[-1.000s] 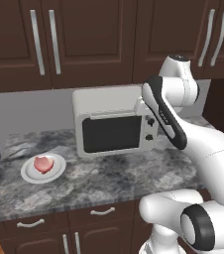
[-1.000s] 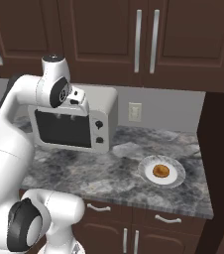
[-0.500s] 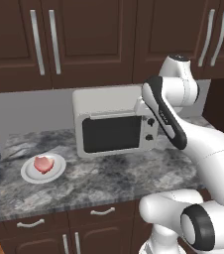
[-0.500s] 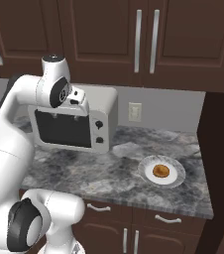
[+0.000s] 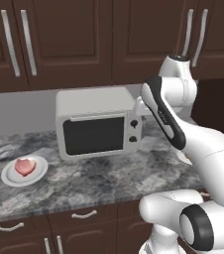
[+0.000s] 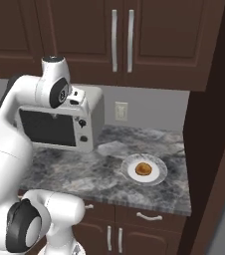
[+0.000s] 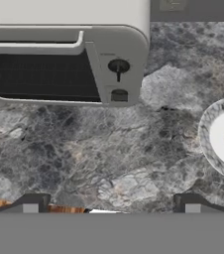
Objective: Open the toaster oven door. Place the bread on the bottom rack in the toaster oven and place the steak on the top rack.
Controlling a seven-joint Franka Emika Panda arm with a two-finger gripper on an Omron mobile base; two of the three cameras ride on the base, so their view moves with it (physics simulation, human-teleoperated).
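The toaster oven (image 5: pixel 99 126) sits lengthwise against the back wall, its door (image 5: pixel 94 135) closed, dark glass facing the surface's (image 5: pixel 109 183) front edge. Steak (image 5: pixel 25 166) lies plated left, bread (image 6: pixel 143 170) plated right, bare marble between. The end effector (image 7: pixel 111 204) hovers above, fingers spread.

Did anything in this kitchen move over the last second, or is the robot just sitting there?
The robot's base moved. The arm keeps the same pose, its gripper above the counter with fingers apart. The toaster oven door stays closed, the steak still on its plate, and the bread on its own.
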